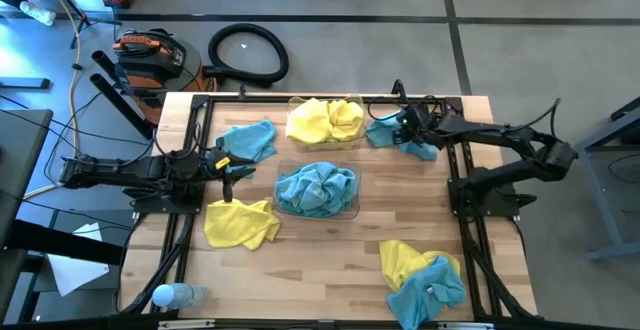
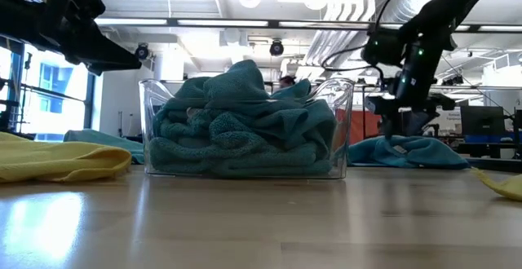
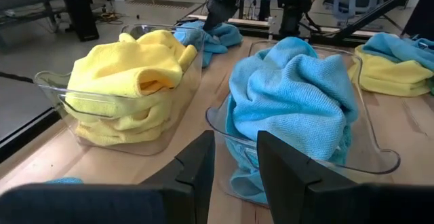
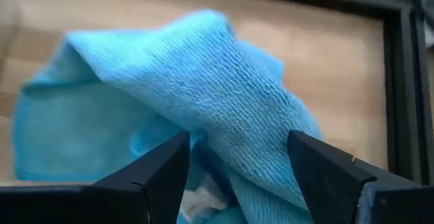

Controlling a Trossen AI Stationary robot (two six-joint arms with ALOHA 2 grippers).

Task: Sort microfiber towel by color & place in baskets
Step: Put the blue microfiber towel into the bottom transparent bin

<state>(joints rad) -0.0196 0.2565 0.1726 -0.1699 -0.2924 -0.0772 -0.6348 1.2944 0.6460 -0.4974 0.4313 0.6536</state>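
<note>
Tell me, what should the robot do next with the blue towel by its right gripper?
Probably close the right gripper on the blue towel: its open fingers straddle a raised fold, and the basket of blue towels sits nearby.

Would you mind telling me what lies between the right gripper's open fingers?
In the right wrist view, a crumpled light-blue microfiber towel lies between the right gripper fingers, on the wooden table.

Right hand (image 4: 237, 159) open, lowered; left hand (image 3: 234, 163) open.
</note>
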